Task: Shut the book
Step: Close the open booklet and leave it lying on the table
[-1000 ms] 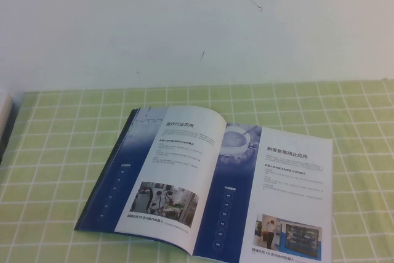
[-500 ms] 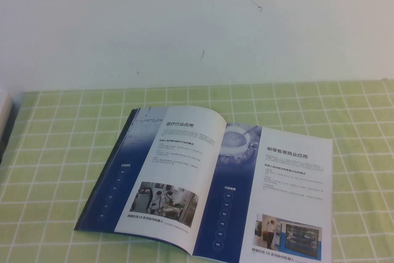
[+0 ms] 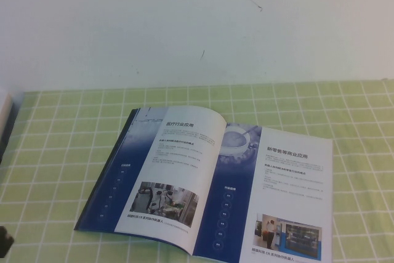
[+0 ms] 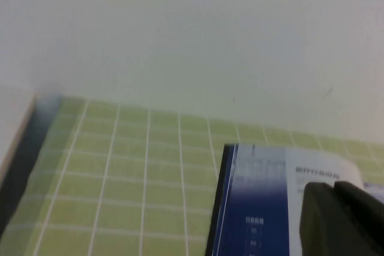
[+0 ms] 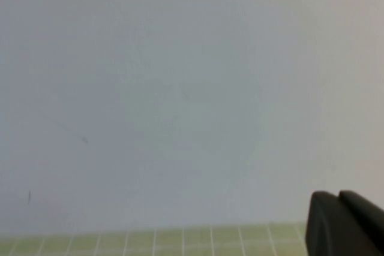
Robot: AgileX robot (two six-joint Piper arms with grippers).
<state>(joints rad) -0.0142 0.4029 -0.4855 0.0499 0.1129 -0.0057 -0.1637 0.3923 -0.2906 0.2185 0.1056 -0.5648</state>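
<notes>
An open book (image 3: 209, 189) with blue and white pages lies flat on the green checked tablecloth (image 3: 55, 152), near the front middle. Its left page bulges slightly by the spine. My left gripper (image 3: 4, 241) shows as a dark tip at the front left corner, well left of the book. In the left wrist view its black fingers (image 4: 324, 214) sit pressed together, shut and holding nothing, with the book's left page (image 4: 258, 208) beyond them. My right gripper (image 5: 339, 195) is also shut and empty, facing the white wall above the cloth's far edge.
A white wall (image 3: 184, 23) rises behind the table. A white object with a dark side (image 3: 5, 115) stands at the left edge of the cloth, also in the left wrist view (image 4: 12, 130). Bare cloth surrounds the book on the left and behind.
A dark tip of my left gripper has come into the high view at the front left corner. The book has not moved.
</notes>
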